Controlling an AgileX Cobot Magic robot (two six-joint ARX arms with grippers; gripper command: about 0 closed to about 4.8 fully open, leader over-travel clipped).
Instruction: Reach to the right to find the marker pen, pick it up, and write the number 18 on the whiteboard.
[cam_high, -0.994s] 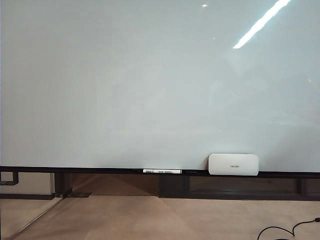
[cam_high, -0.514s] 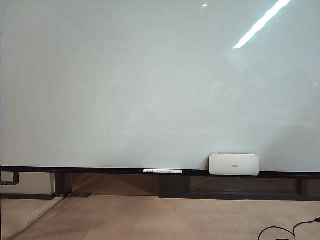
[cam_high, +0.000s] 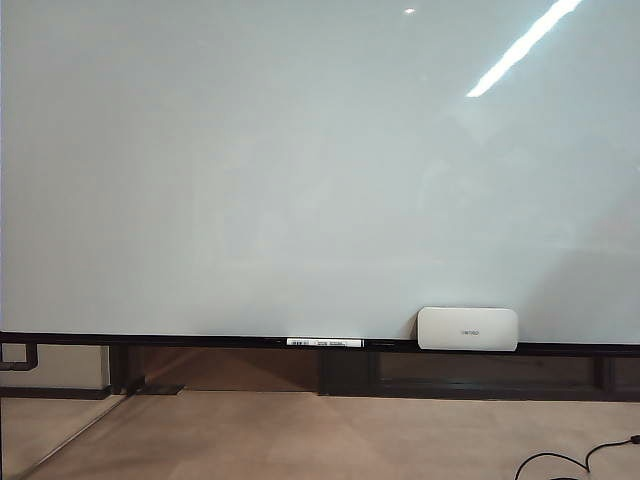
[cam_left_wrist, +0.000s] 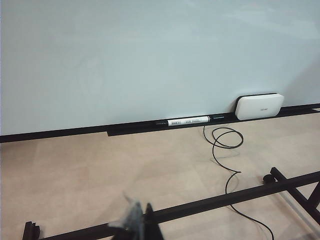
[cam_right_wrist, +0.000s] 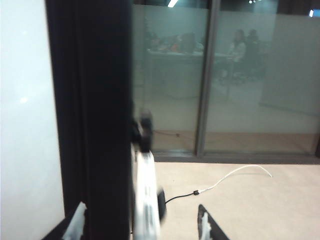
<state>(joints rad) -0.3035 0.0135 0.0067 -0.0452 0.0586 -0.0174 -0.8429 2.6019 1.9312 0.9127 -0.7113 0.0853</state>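
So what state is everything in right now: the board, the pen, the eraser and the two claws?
whiteboard: blank, nothing written.
white labelled marker: lying flat on the board's bottom rail, untouched.
eraser: standing on the rail, against the board.
left gripper: facing the board, blurred; open or shut unclear.
right gripper: open, holding nothing.
blurred white stick: upright ahead of the right gripper, not gripped.

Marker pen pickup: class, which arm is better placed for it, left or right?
Right. The right tool stands open with what looks like the marker pen upright between its fingers; the left tool hangs low over the floor.
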